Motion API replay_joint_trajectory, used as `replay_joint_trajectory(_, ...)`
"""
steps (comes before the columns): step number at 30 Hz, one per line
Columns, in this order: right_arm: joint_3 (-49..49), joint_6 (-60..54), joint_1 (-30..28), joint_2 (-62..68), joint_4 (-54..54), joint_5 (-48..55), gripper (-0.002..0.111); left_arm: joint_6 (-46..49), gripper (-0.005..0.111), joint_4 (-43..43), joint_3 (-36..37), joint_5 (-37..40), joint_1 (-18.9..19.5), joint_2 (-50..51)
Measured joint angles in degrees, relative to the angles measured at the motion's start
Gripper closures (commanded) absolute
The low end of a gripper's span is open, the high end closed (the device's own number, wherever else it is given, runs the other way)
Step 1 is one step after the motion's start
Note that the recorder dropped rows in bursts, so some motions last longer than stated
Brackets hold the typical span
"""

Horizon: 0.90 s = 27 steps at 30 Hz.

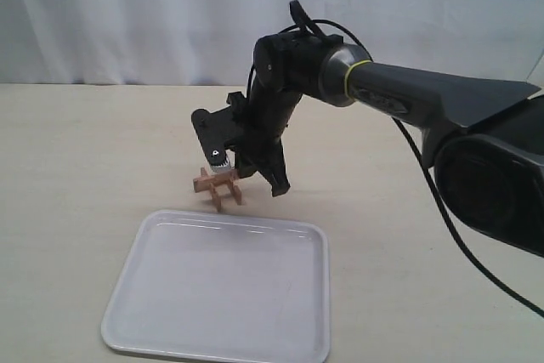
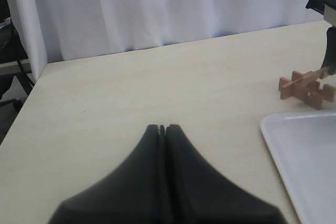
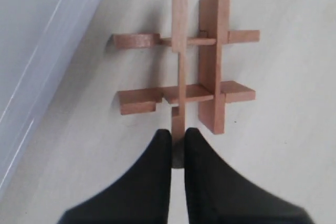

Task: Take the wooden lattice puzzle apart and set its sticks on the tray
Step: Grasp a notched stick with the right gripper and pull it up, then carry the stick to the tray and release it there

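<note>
On the table (image 1: 76, 150), just beyond the far rim of the tray (image 1: 221, 295): the puzzle (image 1: 218, 186). Close to that rim but not touching it, toward its left half in the exterior view. Shaped as a hash, two sticks across two, three interlocked and the held one lifted out of its notches. Looks slightly tipped in the exterior view; cannot tell whether any end is off the table.

Reaching in from the right and pointing down at the puzzle: the right gripper (image 3: 178, 142). Pinches the near end of one stick (image 3: 179, 19), fingers almost together, parted only by that stick's thin edge. Held stick on edge, running straight away from the fingertips and passing above both cross sticks (image 3: 139, 100). Right beside it and parallel, a broader stick (image 3: 213, 61), its flat face up toward the wrist camera. Tray rim off to one side in the right wrist view, apart from the puzzle.

Well apart from puzzle and tray, over bare table: the left gripper (image 2: 163, 128). Fingers pressed together, nothing between them.

Behind the table, a white curtain (image 1: 127, 14). Along the right arm, a black cable (image 1: 442, 210).
</note>
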Motion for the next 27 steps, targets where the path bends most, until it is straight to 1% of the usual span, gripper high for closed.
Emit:
replay_joint_trajectory(7,0.0,2.4,0.0,-4.2,5.3,2.5,0.104,0.0,0.107,0.0,0.0,0.0,0.0,0.0)
replay_joint_trajectory(11,0.0,4.1,0.1,-6.2,9.3,6.6,0.104,0.0,0.107,0.0,0.0,0.0,0.0,0.0)
replay_joint_trajectory(13,0.6,5.7,0.6,-6.5,9.6,7.8,0.104,0.0,0.107,0.0,0.0,0.0,0.0,0.0)
replay_joint_trajectory(16,2.7,7.9,2.5,-6.6,7.6,8.5,0.104,0.0,0.107,0.0,0.0,0.0,0.0,0.0)
replay_joint_trajectory(20,5.5,10.5,6.7,-6.6,4.1,9.0,0.104,0.0,0.107,0.0,0.0,0.0,0.0,0.0)
replay_joint_trajectory(25,7.1,12.7,11.3,-6.6,3.3,8.6,0.104,0.0,0.107,0.0,0.0,0.0,0.0,0.0)
replay_joint_trajectory(27,7.6,14.5,12.7,-6.6,1.3,7.5,0.104,0.0,0.107,0.0,0.0,0.0,0.0,0.0)
